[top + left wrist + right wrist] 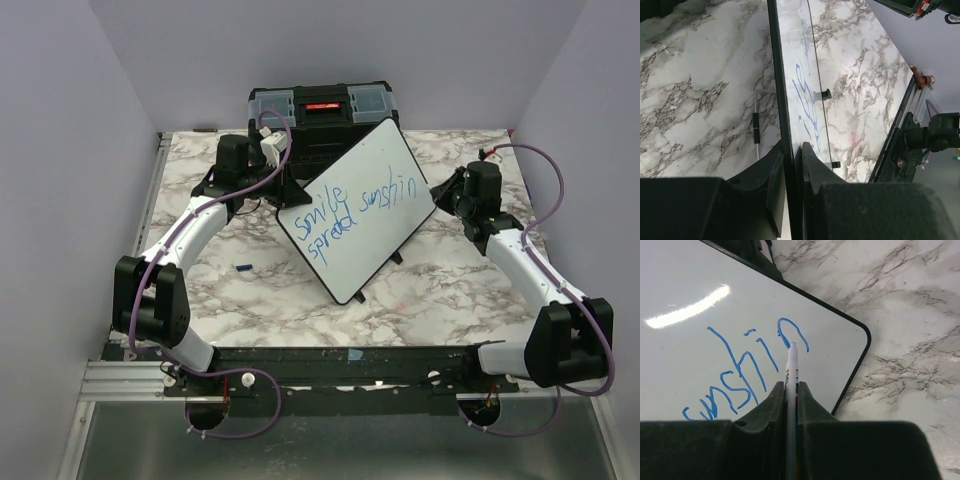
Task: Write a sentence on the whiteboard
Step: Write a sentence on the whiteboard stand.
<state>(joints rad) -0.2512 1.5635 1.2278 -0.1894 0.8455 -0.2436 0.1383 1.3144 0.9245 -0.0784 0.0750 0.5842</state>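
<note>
The left pincer (792, 150) is narrowed onto the left rim of the whiteboard (355, 272), one finger on each face of the thin black edge. The right pincer (791, 390) is closed on a slim white marker (791, 367), whose tip sits on the board at the last blue stroke written.

The whiteboard stands in the middle of the marbled surface (250, 300), turned cornerwise in the top view, with its far corner over the front of the toolbox (320, 112) and its near corner pointing at the arm bases. The sentence (355, 215) runs in two slanted blue lines, reading "smile" above and "spread sunshin" below.

The only container is the black toolbox at the far edge. Its lid is down, with a red latch in the middle and a small clear-lidded compartment at each end; what is in them cannot be made out.

The right corner of the board lies just beside the right pincer, with bare marble past it. To the near left of the board is the widest open stretch of surface, holding only a small dark blue piece (243, 266). A metal rail (150, 200) lines the left edge, and lilac walls (60, 150) close in on the left, right and far sides.
</note>
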